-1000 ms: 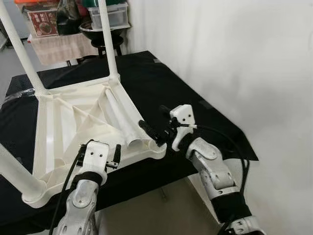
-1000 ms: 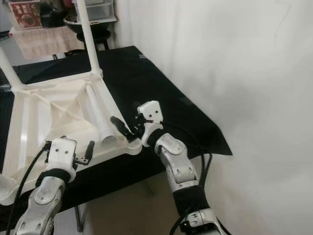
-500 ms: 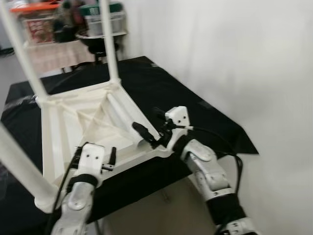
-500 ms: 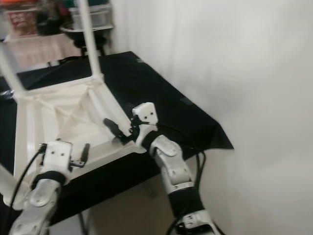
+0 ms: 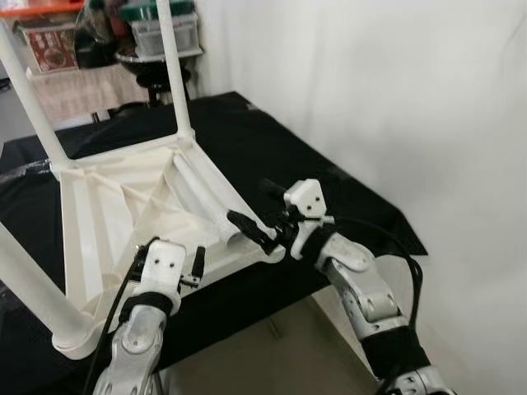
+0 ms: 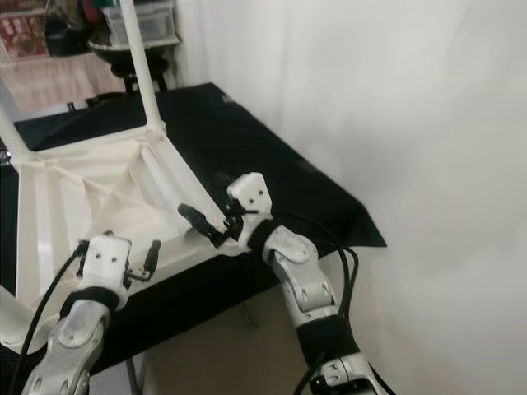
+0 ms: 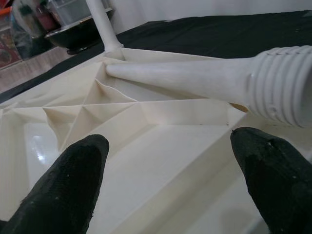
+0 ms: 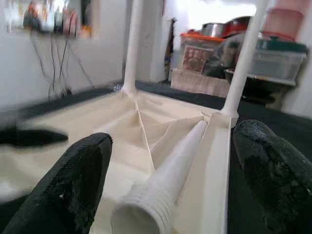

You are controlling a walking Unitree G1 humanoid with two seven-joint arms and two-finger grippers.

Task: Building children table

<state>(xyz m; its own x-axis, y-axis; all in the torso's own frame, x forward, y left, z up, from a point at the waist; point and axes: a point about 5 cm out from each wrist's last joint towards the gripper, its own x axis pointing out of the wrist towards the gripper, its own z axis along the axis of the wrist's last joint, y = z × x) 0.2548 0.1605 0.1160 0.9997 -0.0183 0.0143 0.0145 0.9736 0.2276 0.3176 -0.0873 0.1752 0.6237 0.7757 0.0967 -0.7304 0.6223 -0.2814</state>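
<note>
Right tool (image 5: 257, 216) spread wide, straddling loose table leg (image 5: 202, 197) end

The two head views look forward and down from above at the black tabletop (image 5: 272, 148) and share the upturned white table (image 5: 123, 206). Each wrist view looks close and low along its own hand's fingers across the table's ribbed underside. Both wrist views share the loose threaded leg (image 7: 204, 80).
</note>
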